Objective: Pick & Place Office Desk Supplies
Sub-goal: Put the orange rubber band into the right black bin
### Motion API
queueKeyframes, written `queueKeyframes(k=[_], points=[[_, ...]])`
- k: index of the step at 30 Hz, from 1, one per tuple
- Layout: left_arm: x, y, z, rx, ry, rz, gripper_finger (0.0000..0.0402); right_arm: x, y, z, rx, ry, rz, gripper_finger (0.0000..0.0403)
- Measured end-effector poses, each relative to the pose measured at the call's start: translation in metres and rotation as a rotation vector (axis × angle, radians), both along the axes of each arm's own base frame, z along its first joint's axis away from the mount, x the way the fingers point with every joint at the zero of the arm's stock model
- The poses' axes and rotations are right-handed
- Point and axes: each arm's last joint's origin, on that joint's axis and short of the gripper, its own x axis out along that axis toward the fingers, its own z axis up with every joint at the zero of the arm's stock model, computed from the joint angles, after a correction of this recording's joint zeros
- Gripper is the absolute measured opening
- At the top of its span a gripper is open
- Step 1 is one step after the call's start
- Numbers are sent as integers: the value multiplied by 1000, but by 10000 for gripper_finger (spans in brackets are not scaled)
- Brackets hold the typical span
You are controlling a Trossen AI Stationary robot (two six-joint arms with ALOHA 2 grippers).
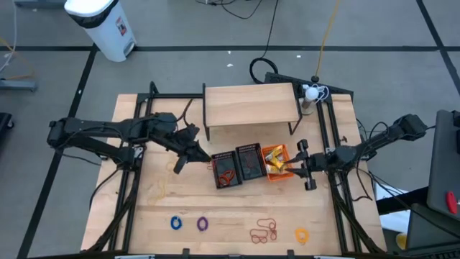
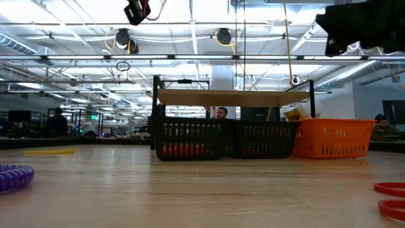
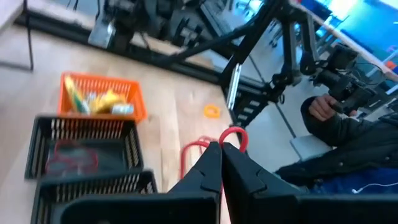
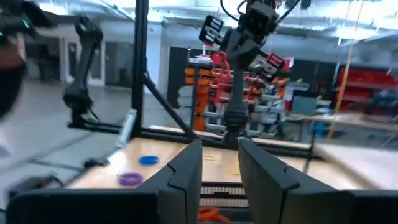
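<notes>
My left gripper (image 1: 203, 155) hangs above the table beside the left black basket (image 1: 225, 170), fingers pinched on a red elastic loop (image 3: 232, 138) that stands up from the tips. My right gripper (image 1: 296, 167) sits at the orange basket (image 1: 276, 162), fingers parted narrowly, nothing between them. Three baskets run in a row mid-table, in front of the wooden shelf (image 1: 250, 105). Near the front edge lie a blue ring (image 1: 176, 223), purple ring (image 1: 202, 224), red loops (image 1: 263, 231) with long axis along the edge, and a yellow ring (image 1: 302, 234).
</notes>
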Motion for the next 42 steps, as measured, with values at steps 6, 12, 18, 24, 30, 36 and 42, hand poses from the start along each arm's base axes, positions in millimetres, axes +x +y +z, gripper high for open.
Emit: queueKeyframes(k=[6, 12, 18, 24, 30, 36, 42], points=[[7, 0, 4, 17, -82, -4, 1, 21, 2, 26, -110, -32, -58, 93], [19, 0, 1, 16, -118, 2, 2, 51, 2, 36, -142, 17, -45, 98], [32, 0, 5, 12, -238, -29, 2, 74, -6, 41, -96, 39, -95, 106], [38, 4, 6, 20, -292, -15, 1, 87, -12, 37, -40, 79, -125, 107], [49, 7, 0, 24, -318, -8, 1, 93, -14, 35, -29, 40, -136, 108], [64, 14, -11, 27, -329, 13, 1, 95, -13, 35, -20, 16, -132, 113], [78, 22, -21, 28, -364, 35, 1, 97, -13, 34, -14, 11, -131, 119]])
